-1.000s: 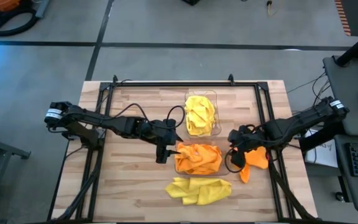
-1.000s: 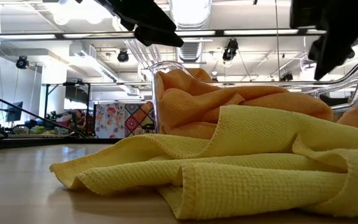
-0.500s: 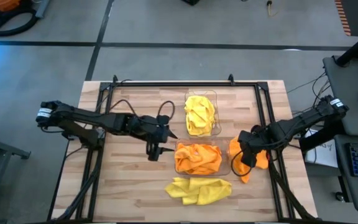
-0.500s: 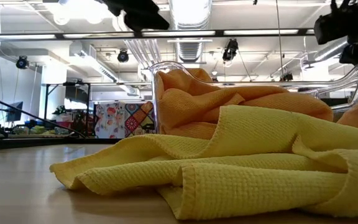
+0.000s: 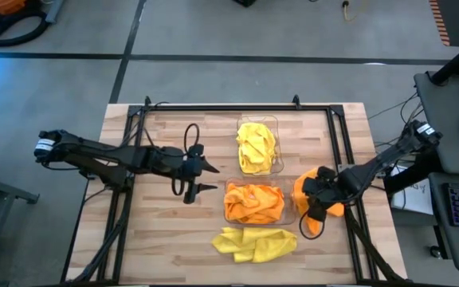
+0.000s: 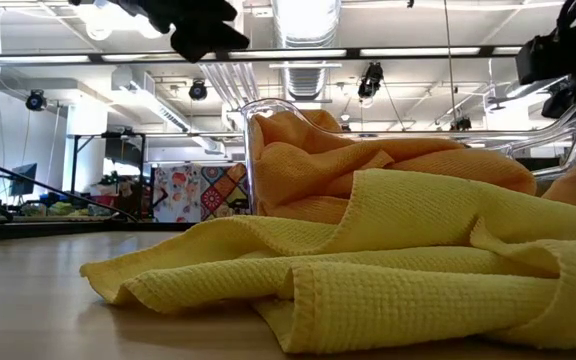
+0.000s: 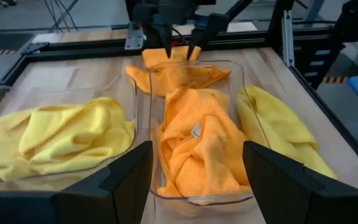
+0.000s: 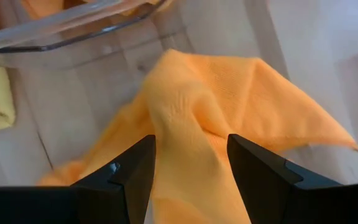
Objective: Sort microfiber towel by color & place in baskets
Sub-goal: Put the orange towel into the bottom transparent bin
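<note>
Wooden table with two bins and loose cloths

We see a butcher-block table (image 5: 174, 231) with a black rail frame (image 5: 221, 106) along its edges. On it stand two clear bins one behind the other: the far bin (image 5: 258, 145) holds yellow cloths, the near bin (image 5: 254, 202) orange ones. A yellow cloth (image 5: 253, 243) lies crumpled on the wood just in front of the near bin. An orange cloth (image 5: 323, 206) lies on the wood beside that bin's right end.

Centre: clear basket (image 7: 143, 130) of orange towels (image 7: 194, 149). Left: yellow towels (image 7: 55, 137). Top: right pincer (image 7: 180, 45), fingers apart, over an orange towel (image 7: 173, 74).
</note>
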You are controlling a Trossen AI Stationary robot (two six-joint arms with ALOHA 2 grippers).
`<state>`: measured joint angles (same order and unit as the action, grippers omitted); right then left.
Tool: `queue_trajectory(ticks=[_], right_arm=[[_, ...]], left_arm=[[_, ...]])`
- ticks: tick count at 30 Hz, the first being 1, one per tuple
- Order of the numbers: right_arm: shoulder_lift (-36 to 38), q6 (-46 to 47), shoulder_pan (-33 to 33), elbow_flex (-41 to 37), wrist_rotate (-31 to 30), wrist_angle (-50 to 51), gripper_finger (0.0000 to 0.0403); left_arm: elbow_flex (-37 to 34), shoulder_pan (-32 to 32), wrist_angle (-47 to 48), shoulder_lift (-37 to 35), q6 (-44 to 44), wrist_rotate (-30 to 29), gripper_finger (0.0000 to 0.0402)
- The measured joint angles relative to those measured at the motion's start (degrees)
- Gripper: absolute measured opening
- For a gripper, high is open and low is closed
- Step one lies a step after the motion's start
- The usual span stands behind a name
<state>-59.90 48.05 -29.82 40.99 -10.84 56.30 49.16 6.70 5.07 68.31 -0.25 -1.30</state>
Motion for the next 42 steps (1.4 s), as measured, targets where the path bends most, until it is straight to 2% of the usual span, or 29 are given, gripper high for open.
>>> queue_trajectory(ticks=[6, 9, 12, 20, 24, 28, 32, 36, 42], right_arm=[[-1.8, -0.1, 0.0, -2.8, -1.2, -4.4, 0.0193], [-2.6, 0.0, -0.1, -3.5, -1.2, -4.9, 0.0176], [-2.8, 0.3, -0.1, -3.6, -1.1, -4.9, 0.0143], [-2.7, -0.9, -0.1, -1.8, -0.8, -4.3, 0.0019], [-2.2, -1.2, -0.1, 0.5, -0.8, -1.7, 0.0014], [-2.1, -1.1, -0.1, 4.4, -1.5, 5.5, 0.0013], [-2.1, 0.1, -0.1, 9.6, -5.8, 13.9, 0.0013], [-2.1, 2.3, -0.1, 16.0, -13.8, 21.3, 0.0013], [-2.1, 0.3, 0.0, 24.5, -25.6, 23.9, 0.0013]], left_arm=[[-1.0, 0.0, -0.8, 0.4, -1.1, -0.2, 0.0232], [-1.0, 0.0, -1.2, 1.1, -1.0, -0.2, 0.0232], [-0.6, 0.0, -1.2, 1.6, -1.0, -0.2, 0.0232], [-0.4, 0.0, -1.2, 1.9, -1.0, -0.2, 0.0232], [-0.4, 0.0, -1.2, 1.9, -1.0, -0.2, 0.0232], [-0.4, 0.0, -1.3, 1.9, -1.0, -0.3, 0.0232], [-0.4, 0.0, -1.5, 1.9, -1.0, -0.3, 0.0232], [-0.4, 0.0, -2.4, 1.9, -0.9, -0.3, 0.0232], [-0.4, 0.0, -3.1, 1.9, -0.9, -0.3, 0.0232]])
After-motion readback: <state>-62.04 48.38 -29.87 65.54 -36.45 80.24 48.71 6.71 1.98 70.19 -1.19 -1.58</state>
